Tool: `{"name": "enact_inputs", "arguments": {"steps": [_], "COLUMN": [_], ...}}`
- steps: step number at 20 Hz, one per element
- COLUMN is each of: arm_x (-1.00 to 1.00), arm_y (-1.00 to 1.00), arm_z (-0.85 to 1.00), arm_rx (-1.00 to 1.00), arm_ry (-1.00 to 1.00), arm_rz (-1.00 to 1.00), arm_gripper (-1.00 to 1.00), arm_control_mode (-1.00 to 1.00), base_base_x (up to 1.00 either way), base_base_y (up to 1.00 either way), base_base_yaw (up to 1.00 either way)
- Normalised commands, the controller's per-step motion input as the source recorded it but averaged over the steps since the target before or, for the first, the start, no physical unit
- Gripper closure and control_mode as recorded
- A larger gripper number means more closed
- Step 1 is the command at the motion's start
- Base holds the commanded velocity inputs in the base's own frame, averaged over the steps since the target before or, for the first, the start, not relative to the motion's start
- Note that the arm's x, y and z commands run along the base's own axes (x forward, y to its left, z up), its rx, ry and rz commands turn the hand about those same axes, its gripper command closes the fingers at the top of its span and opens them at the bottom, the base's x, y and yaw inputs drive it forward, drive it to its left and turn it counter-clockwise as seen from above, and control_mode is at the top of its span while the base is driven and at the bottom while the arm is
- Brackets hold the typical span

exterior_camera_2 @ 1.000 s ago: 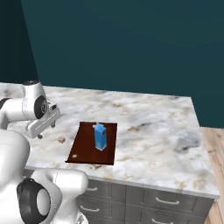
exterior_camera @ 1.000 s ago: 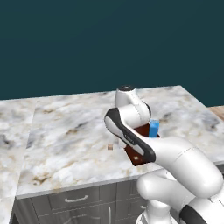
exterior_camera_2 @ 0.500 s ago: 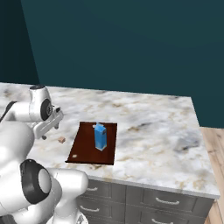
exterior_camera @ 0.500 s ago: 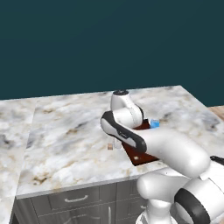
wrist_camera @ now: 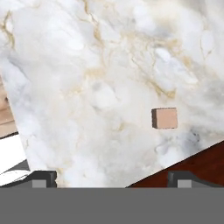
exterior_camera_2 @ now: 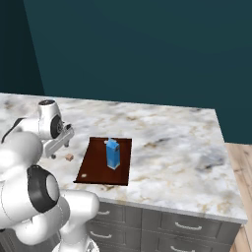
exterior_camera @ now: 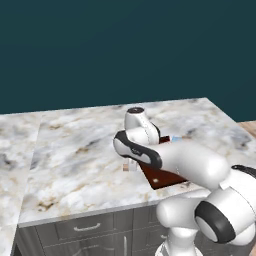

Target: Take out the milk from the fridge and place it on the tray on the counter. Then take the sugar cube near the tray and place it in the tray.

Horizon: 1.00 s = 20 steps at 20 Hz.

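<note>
Milk (exterior_camera_2: 113, 153) stands on the tray (exterior_camera_2: 93, 167); the arm has swung down toward the sugar cube (wrist_camera: 165, 118), gripper (wrist_camera: 111, 177) wide open, empty — cube next.

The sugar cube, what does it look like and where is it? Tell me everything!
The sugar cube is a tiny pale beige block with flat, plain faces and sharp edges. It lies flat on the marble counter, just beside the dark reddish-brown tray, not in it. Nothing touches it but the counter. The open gripper hovers above, its fingers apart from it.
</note>
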Motion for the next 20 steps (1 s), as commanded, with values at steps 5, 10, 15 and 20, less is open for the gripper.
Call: {"name": "enact_inputs", "arguments": {"steps": [5,10,15,20], "arm_x": [0.26,0.27,0.29,0.3], "arm_y": [0.07,0.11,0.03,0.0], "arm_z": [-0.3,-0.25,-0.09,-0.15], "arm_rx": [0.0,0.0,0.0,0.0], "arm_ry": [0.0,0.0,0.0,0.0], "arm_rz": [0.0,0.0,0.0,0.0], "arm_gripper": [-1.0,-1.0,-1.0,-1.0], "arm_control_mode": [-1.0,-1.0,-1.0,-1.0], "base_base_x": [0.0,0.0,0.0,0.0], "base_base_y": [0.0,0.0,0.0,0.0], "base_base_yaw": [0.0,0.0,0.0,0.0]}}
